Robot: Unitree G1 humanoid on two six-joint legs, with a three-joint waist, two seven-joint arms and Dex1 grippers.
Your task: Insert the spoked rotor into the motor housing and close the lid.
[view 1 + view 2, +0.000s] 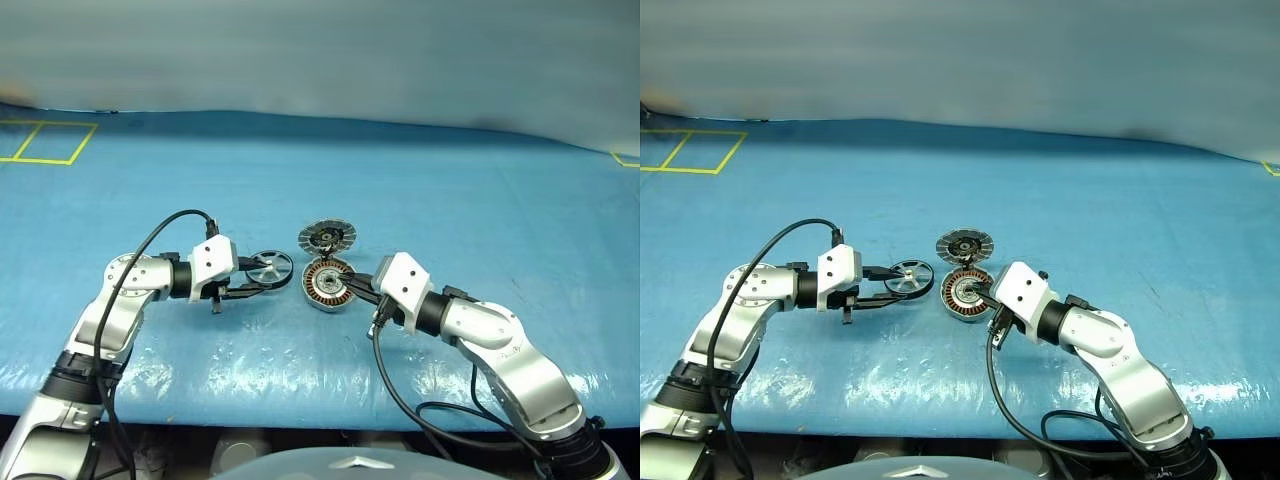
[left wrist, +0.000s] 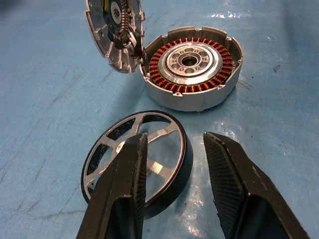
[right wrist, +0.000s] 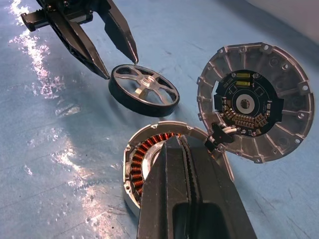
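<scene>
Left gripper: my two black fingers are spread, with nothing between them. They straddle the near rim of the rotor without pinching it.
Spoked rotor: a thin silver metal ring with a dark outer band, a few spokes and a central hub. It lies flat on the blue table cover, directly ahead of my left fingertips and just left of the housing.
Motor housing: a squat round silver-rimmed body with copper-brown windings around a hub. It sits open, mouth up.
Lid: a round grey finned metal disc with a dark centre, tilted up at the housing's far edge.
Right gripper: my fingers are pressed together, the tips held over the housing's central hub.
Deciding relation: the rotor lies on my left arm's side, so that arm is nearer. I judge the carry runs rightward to the housing.
</scene>
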